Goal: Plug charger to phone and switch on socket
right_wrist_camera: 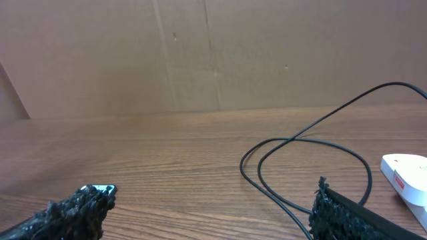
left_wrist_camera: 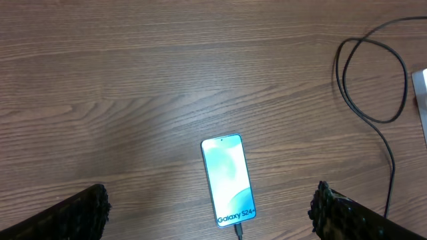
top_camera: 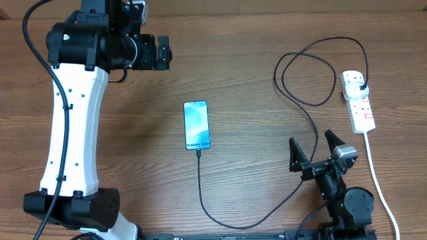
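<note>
Since the charger [top_camera: 201, 190] seems seated in the phone [top_camera: 197, 125] mid-table, the right gripper [top_camera: 310, 138], jaws apart and empty, should press squarely on a red switch [top_camera: 361, 104] of the socket [top_camera: 363, 120] (far right edge); the left gripper [top_camera: 164, 53] gapes too. One phone, one charger, one socket, two grippers.

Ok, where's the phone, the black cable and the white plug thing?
phone [top_camera: 197, 125]: overhead view, middle of its screen.
charger [top_camera: 200, 187]: overhead view, cable stretch just below the phone.
socket [top_camera: 359, 101]: overhead view, middle of its white body.
</note>
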Controlling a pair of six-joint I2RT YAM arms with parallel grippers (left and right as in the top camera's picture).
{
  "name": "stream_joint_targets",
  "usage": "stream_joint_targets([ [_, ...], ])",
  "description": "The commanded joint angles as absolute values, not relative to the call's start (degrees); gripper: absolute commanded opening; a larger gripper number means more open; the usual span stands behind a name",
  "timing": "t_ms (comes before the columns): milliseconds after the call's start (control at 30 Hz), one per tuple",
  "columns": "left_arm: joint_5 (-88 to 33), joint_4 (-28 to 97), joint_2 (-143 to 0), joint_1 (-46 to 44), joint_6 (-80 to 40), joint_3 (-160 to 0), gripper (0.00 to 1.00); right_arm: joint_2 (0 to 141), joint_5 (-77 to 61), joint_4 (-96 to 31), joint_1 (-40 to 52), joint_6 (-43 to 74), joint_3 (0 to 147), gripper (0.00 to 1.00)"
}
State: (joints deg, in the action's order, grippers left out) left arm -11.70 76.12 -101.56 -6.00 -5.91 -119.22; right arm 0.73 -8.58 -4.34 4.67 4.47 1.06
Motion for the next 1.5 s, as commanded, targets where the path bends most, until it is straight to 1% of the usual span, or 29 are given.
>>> stream_joint_targets([
  [0, -11.42, 76.14, -101.91, -6.39, -5.78, -119.09, 1.00, 0.16, -8.60, -3.90, 5.15, 4.62, 0.45, 1.00],
  [433, -11.40, 76.14, -100.97, -6.44, -5.76, -119.09, 1.00, 0.16, -8.60, -3.90, 5.15, 4.62, 0.45, 1.00],
  [567, -8.60, 76.49, -98.59, -6.44, -5.78, -119.07, 0.99, 0.16, -8.60, -3.90, 5.15, 4.62, 0.45, 1.00],
  [867, -8.58, 74.59, -89.97, -6.44, -5.78, -116.49, 0.99, 0.16, -8.60, -3.90, 5.15, 4.62, 0.45, 1.00],
  [1033, -8.62, 66.63, -82.11, -6.44, -5.80, -106.02, 1.00, 0.16, -8.60, -3.90, 5.15, 4.62, 0.45, 1.00],
  [1200, -8.49, 57.41, -71.66, -6.37, -5.76, -91.02, 1.00, 0.16, -8.60, -3.90, 5.15, 4.62, 0.45, 1.00],
  [1467, -8.40, 39.62, -50.59, -6.33, -5.72, -63.96, 0.99, 0.16, -8.60, -3.90, 5.15, 4.62, 0.45, 1.00],
])
